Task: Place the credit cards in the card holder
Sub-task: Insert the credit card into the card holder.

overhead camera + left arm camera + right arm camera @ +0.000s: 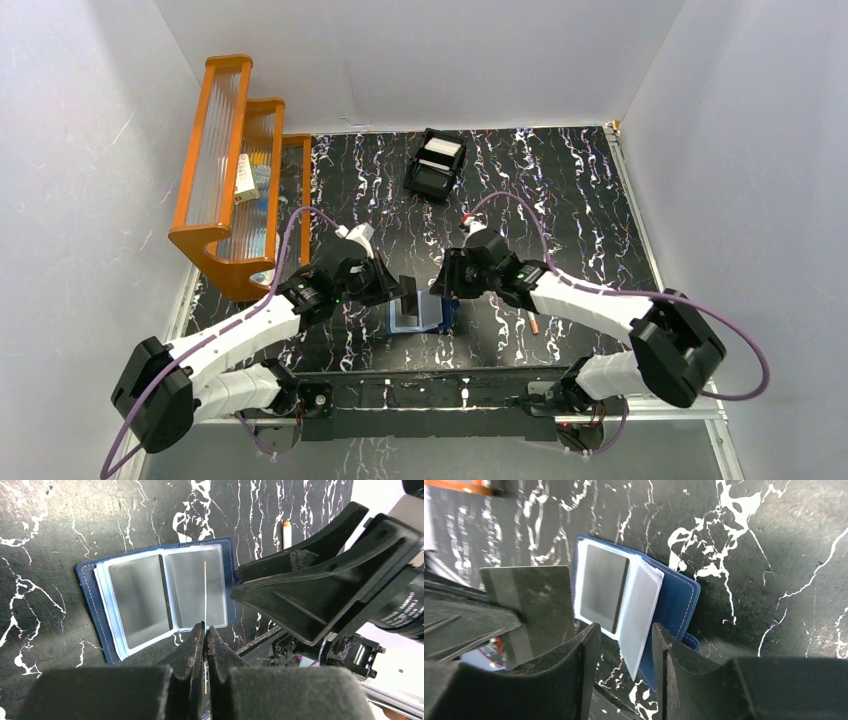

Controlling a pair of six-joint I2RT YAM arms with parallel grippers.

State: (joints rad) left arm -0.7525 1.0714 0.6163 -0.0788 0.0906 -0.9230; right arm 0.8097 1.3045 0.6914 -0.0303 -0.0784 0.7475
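The navy card holder (415,318) lies open on the black marbled table between the two arms, its clear sleeves facing up (160,597). My left gripper (205,626) is shut on a dark credit card (410,292). The card stands on edge over the holder's right sleeve and is a thin line in the left wrist view (205,592). In the right wrist view this card (531,605) hangs left of the holder (679,600). My right gripper (626,630) is open at the holder's right side, and a raised clear sleeve page (640,612) stands between its fingers.
A black open-top box (435,165) with white cards in it stands at the back centre. An orange rack (240,170) fills the back left. A thin pale stick (534,322) lies right of the holder, near the right arm. White walls enclose the table.
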